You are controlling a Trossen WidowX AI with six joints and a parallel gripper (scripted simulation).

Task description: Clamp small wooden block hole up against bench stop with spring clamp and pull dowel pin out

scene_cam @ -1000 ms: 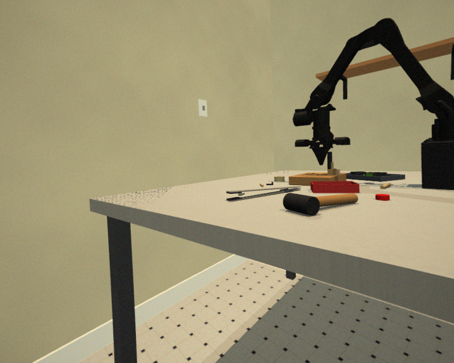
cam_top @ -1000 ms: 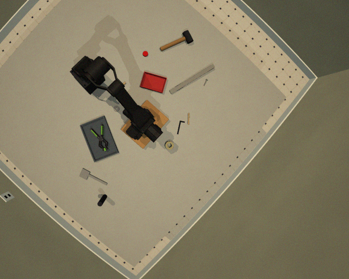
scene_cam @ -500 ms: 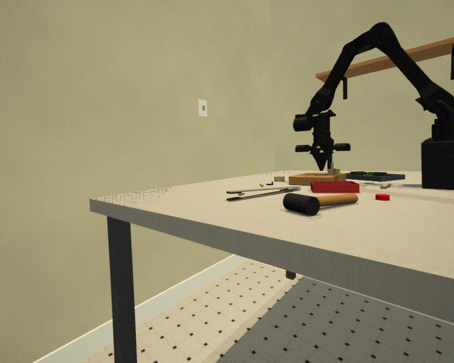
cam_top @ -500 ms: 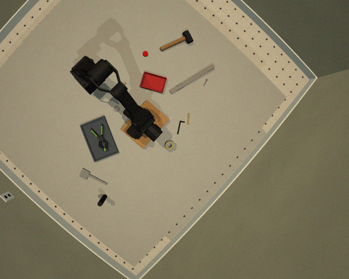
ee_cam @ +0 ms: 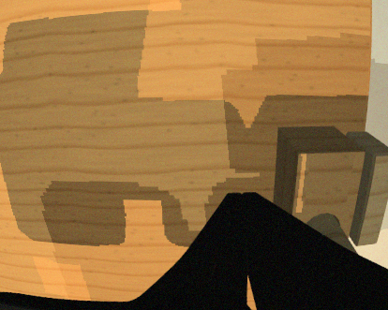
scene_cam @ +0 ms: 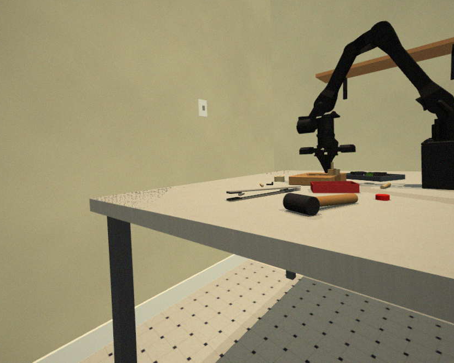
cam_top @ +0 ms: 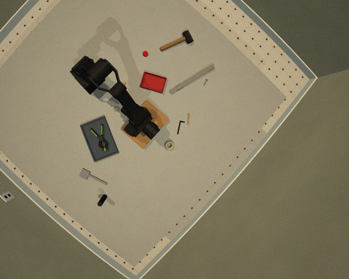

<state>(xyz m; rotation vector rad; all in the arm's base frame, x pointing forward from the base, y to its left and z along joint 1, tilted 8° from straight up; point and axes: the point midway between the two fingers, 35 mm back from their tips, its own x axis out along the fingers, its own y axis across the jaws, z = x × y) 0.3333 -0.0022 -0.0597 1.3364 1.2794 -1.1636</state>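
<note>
The small wooden block (ee_cam: 329,185) sits on the orange wooden board (ee_cam: 180,83) at its right edge, with the dowel pin (ee_cam: 330,228) standing in it and the bench stop (ee_cam: 374,189) right beside it. My gripper (ee_cam: 240,206) is shut and empty, with its tips low over the board just left of the block. In the exterior view the gripper (scene_cam: 326,165) points straight down next to the block (scene_cam: 333,172). From above, the arm hides the block on the board. The green-handled spring clamp (cam_top: 100,137) lies in the grey tray (cam_top: 97,139), left of the board.
A red tray (cam_top: 153,82), a grey bar (cam_top: 192,78), a hammer (cam_top: 176,41) and a red disc (cam_top: 145,53) lie beyond the board. A tape roll (cam_top: 169,142), a hex key (cam_top: 179,126) and a loose dowel (cam_top: 188,118) lie to its right. A scraper (cam_top: 92,175) lies further off.
</note>
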